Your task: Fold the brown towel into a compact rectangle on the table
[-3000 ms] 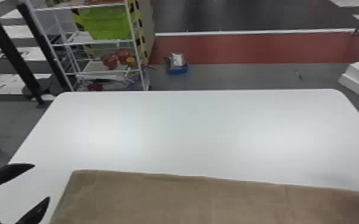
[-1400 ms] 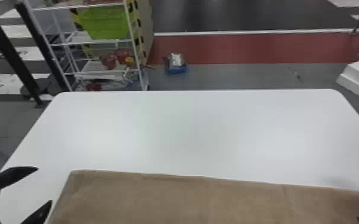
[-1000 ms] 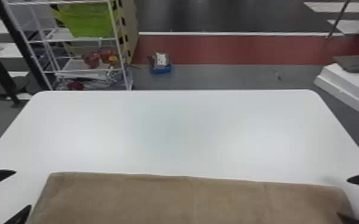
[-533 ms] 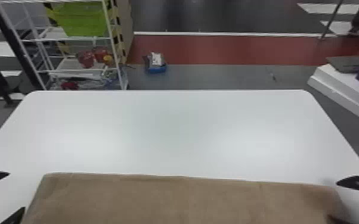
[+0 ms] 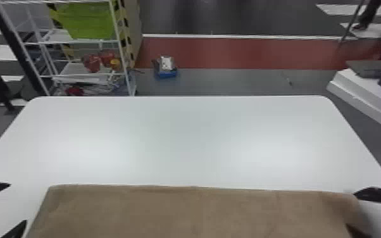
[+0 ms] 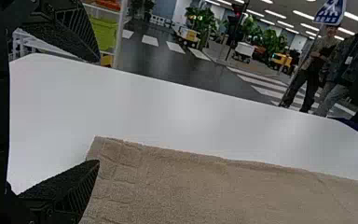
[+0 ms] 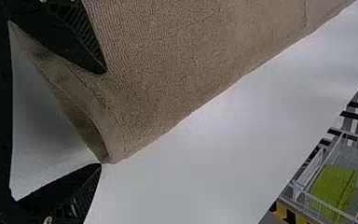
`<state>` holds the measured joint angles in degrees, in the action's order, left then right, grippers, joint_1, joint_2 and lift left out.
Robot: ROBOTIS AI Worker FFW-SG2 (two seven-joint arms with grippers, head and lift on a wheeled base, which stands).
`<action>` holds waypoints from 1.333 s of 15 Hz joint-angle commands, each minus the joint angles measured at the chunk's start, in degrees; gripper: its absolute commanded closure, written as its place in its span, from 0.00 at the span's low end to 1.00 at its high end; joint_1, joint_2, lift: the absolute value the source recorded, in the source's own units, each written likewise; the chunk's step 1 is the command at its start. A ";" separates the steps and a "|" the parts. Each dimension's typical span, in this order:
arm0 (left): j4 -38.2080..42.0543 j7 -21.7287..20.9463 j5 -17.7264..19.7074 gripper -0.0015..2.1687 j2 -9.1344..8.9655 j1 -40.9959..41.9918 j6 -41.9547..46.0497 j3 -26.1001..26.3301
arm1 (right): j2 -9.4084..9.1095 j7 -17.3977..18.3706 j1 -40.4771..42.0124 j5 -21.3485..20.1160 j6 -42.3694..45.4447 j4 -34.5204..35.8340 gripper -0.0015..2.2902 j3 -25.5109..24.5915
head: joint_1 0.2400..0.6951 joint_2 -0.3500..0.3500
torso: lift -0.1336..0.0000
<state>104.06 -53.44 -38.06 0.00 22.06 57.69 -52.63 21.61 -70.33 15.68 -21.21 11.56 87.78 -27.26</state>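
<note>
The brown towel (image 5: 196, 209) lies flat along the near part of the white table, its far edge running almost straight across. At its left end my left gripper (image 5: 15, 202) stands open. In the left wrist view, the left gripper (image 6: 98, 112) has one finger at the end of the towel (image 6: 214, 186). Around the far right corner my right gripper (image 5: 351, 209) is open. In the right wrist view, the right gripper (image 7: 103, 119) has one finger over the towel (image 7: 168, 60) and the other beside its corner, where the layers part slightly.
The white table (image 5: 193, 136) stretches beyond the towel to its far edge. Behind it on the left stands a wire shelf (image 5: 82, 41) with a green bin (image 5: 85, 20). A small blue box (image 5: 166, 74) rests on the floor, and white blocks (image 5: 367, 95) stand at the right.
My right gripper has come in from the right edge to the towel's right corner. The head view has shifted to the right, and the left gripper shows nearer the left edge.
</note>
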 commanded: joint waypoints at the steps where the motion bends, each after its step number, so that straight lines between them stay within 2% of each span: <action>1: 0.18 0.00 0.00 0.06 -0.15 0.00 0.00 0.07 | 0.10 0.11 -0.21 0.03 -0.62 0.28 0.03 0.19 | 1.00 0.49 | 0.00; 3: 0.88 0.00 0.00 0.06 -0.15 0.00 0.00 -0.02 | -0.25 -0.33 -0.13 3.37 -1.33 2.13 0.03 -1.13 | 1.00 0.49 | 0.00; 5: 1.32 0.00 0.00 0.06 -0.15 0.00 -0.18 -0.10 | -0.78 -0.33 0.40 4.69 -1.50 3.36 0.03 -1.84 | 1.00 0.49 | 0.00; 8: 2.29 -0.27 1.49 0.06 -0.15 0.09 -0.70 -0.02 | -1.22 -0.95 1.28 10.13 -1.50 4.59 0.03 -3.59 | 1.00 0.49 | 0.00; 9: 2.38 -1.06 2.20 0.06 -0.15 0.09 -1.41 0.16 | -1.22 -1.30 1.37 12.33 -1.68 4.50 0.03 -4.30 | 1.00 0.49 | 0.00; 12: 2.99 -5.01 7.29 0.08 -0.15 0.26 -9.67 1.65 | -1.40 -1.21 1.37 14.44 -1.50 4.42 0.03 -5.26 | 1.00 0.49 | 0.00; 14: 5.19 -5.54 12.57 0.10 -0.15 1.85 -24.61 4.20 | -1.48 -1.04 1.37 15.58 -1.33 4.42 0.03 -6.14 | 1.00 0.49 | 0.00; 17: 11.96 -8.18 21.18 0.10 -0.15 3.43 -62.23 7.90 | -1.40 -0.95 1.28 15.67 -0.62 4.33 0.03 -6.76 | 1.00 0.53 | 0.00; 20: 17.14 -9.14 26.72 0.10 -0.15 4.75 -88.95 9.92 | -1.22 -0.51 1.10 15.58 0.08 3.27 0.03 -6.93 | 1.00 0.57 | 0.00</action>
<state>118.75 -62.52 -14.19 0.00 26.00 -18.99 -43.77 20.19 -70.92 16.88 -5.59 11.28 91.59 -34.15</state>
